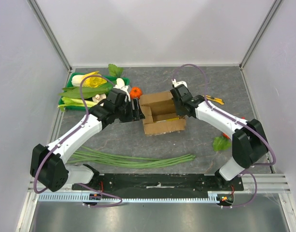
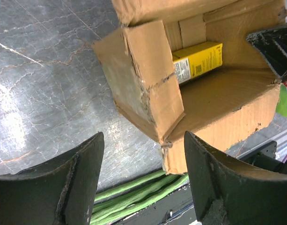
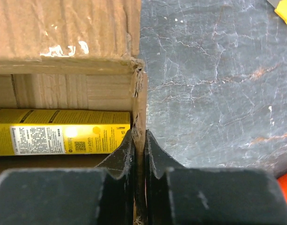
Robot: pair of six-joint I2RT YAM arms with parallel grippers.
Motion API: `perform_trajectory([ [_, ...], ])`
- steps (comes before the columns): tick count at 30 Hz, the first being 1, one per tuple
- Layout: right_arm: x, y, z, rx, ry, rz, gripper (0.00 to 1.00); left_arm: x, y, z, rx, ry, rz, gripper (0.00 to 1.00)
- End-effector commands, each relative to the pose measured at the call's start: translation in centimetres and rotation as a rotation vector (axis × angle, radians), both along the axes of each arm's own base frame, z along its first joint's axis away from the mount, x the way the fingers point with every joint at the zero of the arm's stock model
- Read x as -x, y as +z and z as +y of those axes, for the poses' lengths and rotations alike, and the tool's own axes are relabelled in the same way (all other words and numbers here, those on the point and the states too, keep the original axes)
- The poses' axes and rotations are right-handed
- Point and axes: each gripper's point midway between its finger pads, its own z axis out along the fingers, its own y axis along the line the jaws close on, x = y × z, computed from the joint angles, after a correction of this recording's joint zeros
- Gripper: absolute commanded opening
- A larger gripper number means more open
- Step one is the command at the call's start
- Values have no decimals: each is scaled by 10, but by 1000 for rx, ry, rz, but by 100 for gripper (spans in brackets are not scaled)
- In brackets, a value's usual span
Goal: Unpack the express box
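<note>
The express box [image 1: 162,114] is a brown cardboard box standing open in the middle of the table, its flaps spread. A slim yellow carton [image 3: 63,133] lies inside it and also shows in the left wrist view [image 2: 199,63]. My right gripper [image 1: 179,104] is at the box's right side, and in the right wrist view it [image 3: 139,140] is shut on the box's thin side wall [image 3: 139,93]. My left gripper [image 1: 135,110] is at the box's left side. It [image 2: 143,164] is open and empty, a little short of the left flap [image 2: 143,79].
A green tray [image 1: 65,101] of vegetables stands at the back left, a small pumpkin [image 1: 135,92] beside it. Long green beans [image 1: 133,159] lie along the front. A yellow knife [image 1: 216,100] and a green leaf [image 1: 220,143] lie to the right.
</note>
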Motion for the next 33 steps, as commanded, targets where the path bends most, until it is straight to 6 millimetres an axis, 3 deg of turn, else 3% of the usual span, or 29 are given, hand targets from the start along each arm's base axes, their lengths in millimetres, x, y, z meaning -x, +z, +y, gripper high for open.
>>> perform_trajectory([
  [1, 1, 30, -4, -94, -144, -98, 8, 0, 17, -6, 63, -11, -39, 75],
  [3, 3, 36, -7, -103, -203, -126, 4, -3, 18, -5, 57, -7, -48, 75],
  [8, 12, 47, 6, -129, -217, -158, 7, -19, 12, 9, -54, 49, -76, 76],
  [12, 16, 36, 10, -118, -239, -131, 9, -33, 3, 15, -160, 77, -64, 77],
  [16, 20, 22, 12, -133, -278, -133, 15, -43, -5, 4, -195, 53, -64, 77],
  [21, 20, 17, 16, -177, -312, -140, 24, -52, -26, -1, -276, 59, -32, 77],
  [24, 19, 17, 18, -181, -314, -140, 29, -54, -26, -4, -323, 66, -45, 77],
  [33, 21, 5, 25, -185, -286, -99, 33, -62, -45, -22, -438, 40, -58, 82],
])
